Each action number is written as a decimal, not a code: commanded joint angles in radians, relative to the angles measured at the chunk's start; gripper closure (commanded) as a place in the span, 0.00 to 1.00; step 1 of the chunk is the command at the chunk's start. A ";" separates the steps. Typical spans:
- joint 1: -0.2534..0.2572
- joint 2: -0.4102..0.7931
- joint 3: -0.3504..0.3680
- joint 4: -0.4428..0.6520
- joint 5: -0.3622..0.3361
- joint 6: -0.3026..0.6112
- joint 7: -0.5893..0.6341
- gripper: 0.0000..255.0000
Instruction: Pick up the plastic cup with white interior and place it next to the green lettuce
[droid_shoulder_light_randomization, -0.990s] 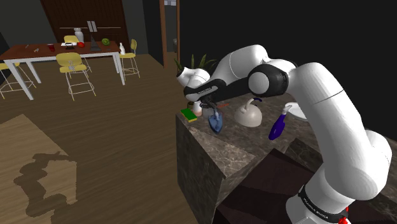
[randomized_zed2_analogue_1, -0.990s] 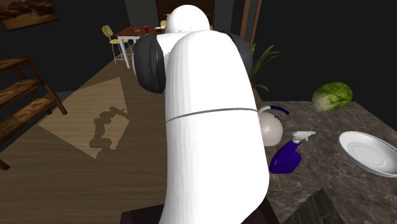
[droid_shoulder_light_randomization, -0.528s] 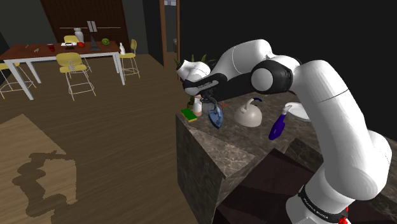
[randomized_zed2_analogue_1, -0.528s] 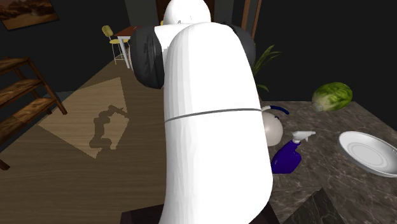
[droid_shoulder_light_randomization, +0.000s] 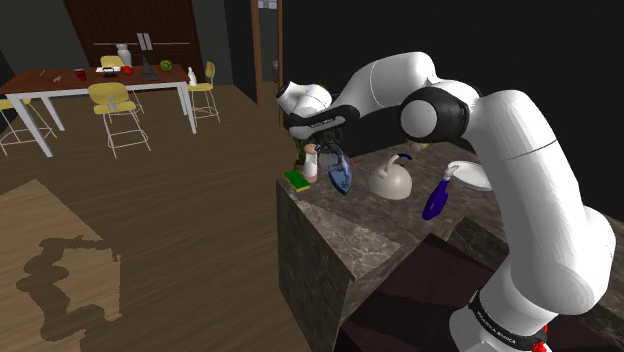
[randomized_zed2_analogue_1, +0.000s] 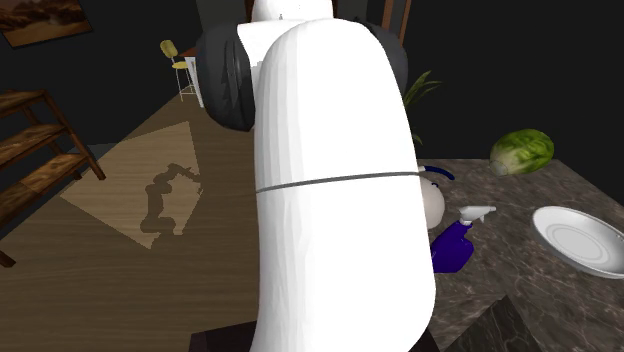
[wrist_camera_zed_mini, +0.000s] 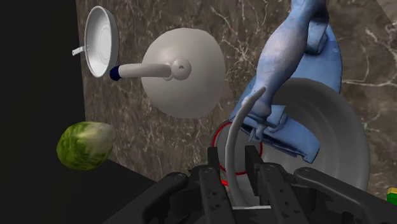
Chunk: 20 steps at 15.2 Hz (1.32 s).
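Blue outside, white inside, the plastic cup (droid_shoulder_light_randomization: 340, 177) hangs tilted from the black pincer (wrist_camera_zed_mini: 235, 167), pinched narrowly by its thin rim, at nine o'clock of the round white kettle (droid_shoulder_light_randomization: 389, 181) in the shoulder view. Such a slim hold could slip, or the cup could clip the kettle en route to the green lettuce (wrist_camera_zed_mini: 84, 145).

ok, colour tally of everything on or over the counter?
Blue: 2 (cup, held by the gripper; spray bottle)
White: 4 (plate, kettle, small red-rimmed container, pinkish-topped bottle)
Green: 2 (lettuce, flat block)
Total: 8
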 joint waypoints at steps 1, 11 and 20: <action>0.001 -0.010 0.000 0.011 0.001 -0.016 -0.013 1.00; 0.008 -0.051 -0.001 0.068 0.007 -0.095 -0.072 1.00; 0.017 -0.068 -0.004 0.153 0.008 -0.176 -0.133 1.00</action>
